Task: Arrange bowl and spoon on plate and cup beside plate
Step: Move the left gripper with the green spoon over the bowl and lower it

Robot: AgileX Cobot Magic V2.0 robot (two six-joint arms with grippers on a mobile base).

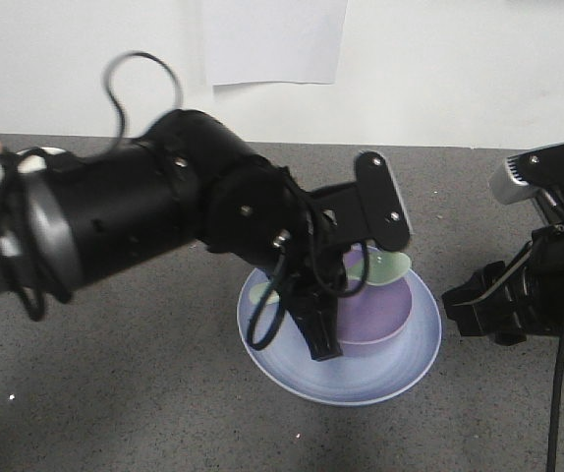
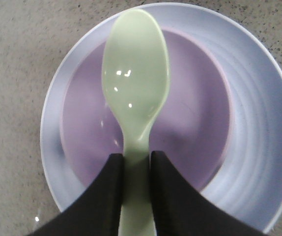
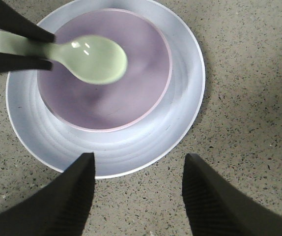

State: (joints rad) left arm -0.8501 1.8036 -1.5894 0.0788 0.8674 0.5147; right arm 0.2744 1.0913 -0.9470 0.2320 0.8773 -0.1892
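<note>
One bowl (image 3: pixel 131 98) sits on the plate (image 3: pixel 185 98), the left gripper (image 2: pixel 136 162) clamps the spoon (image 2: pixel 136 73) by its handle, scoop over that bowl, and the right gripper (image 3: pixel 140 160) is spread wide at the plate's rim.

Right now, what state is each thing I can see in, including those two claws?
spoon: gripped by its handle, scoop over the bowl
bowl: upright on the plate, nothing in it
plate: flat on the table, carrying the bowl
left gripper: shut on the spoon
right gripper: open, holding nothing, at the plate's edge
</note>
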